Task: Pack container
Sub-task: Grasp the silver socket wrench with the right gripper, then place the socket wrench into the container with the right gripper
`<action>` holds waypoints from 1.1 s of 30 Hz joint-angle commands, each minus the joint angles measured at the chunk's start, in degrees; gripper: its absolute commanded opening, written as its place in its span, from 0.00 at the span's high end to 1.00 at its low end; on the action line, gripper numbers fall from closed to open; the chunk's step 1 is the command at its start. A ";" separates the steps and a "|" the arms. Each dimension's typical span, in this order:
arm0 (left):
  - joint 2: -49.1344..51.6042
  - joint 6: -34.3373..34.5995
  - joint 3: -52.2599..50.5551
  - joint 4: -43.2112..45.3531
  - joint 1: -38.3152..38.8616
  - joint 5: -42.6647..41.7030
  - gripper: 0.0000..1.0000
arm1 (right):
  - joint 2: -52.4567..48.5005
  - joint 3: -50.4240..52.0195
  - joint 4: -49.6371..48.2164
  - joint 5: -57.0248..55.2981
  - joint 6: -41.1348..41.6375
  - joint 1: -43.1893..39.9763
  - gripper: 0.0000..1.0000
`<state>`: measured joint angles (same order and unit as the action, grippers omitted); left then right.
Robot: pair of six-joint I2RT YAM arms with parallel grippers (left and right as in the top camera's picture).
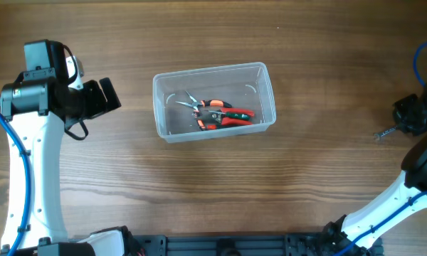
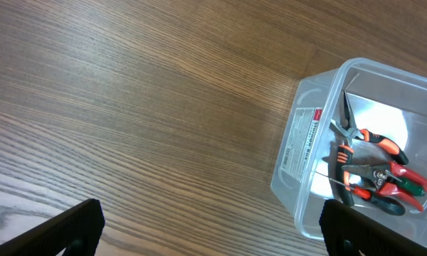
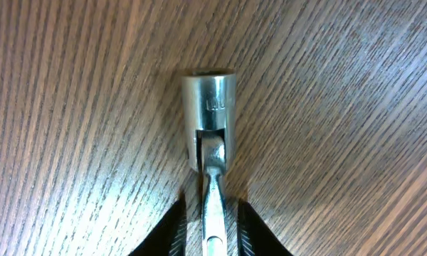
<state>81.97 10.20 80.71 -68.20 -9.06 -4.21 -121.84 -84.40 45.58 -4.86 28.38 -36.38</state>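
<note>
The clear container stands in the middle of the table and holds orange-handled pliers and other hand tools. In the left wrist view the container is at the right, with the pliers inside. My left gripper is wide open and empty, left of the container, over bare wood. My right gripper is at the far right, low over the table. Its fingers straddle the handle of a chrome socket tool, which lies on the wood. Narrow gaps show on both sides.
A white label is on the container's near end wall. Blue cables run along both arms. The table's front edge has a dark rail.
</note>
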 commanded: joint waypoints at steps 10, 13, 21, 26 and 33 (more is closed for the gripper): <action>-1.49 0.74 1.40 0.94 -0.35 2.97 0.00 | -3.82 4.48 2.21 4.94 -3.32 0.20 0.96; -3.19 0.74 5.22 0.90 -4.17 3.21 0.00 | 0.81 3.74 1.79 5.01 -5.64 1.25 0.96; -4.42 0.72 5.95 0.09 -11.74 3.21 0.00 | 14.93 -0.55 1.53 5.03 -18.03 12.11 0.96; -4.42 0.70 5.95 0.02 -11.74 3.21 0.00 | 25.35 -5.20 0.22 14.08 -38.51 30.23 0.96; -4.42 0.70 5.92 -0.26 -11.74 3.21 0.00 | 28.37 -6.99 0.72 17.42 -74.01 55.36 0.96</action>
<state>77.82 10.20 85.80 -68.27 -20.49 -1.34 -93.80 -90.87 45.41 9.19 -21.26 10.63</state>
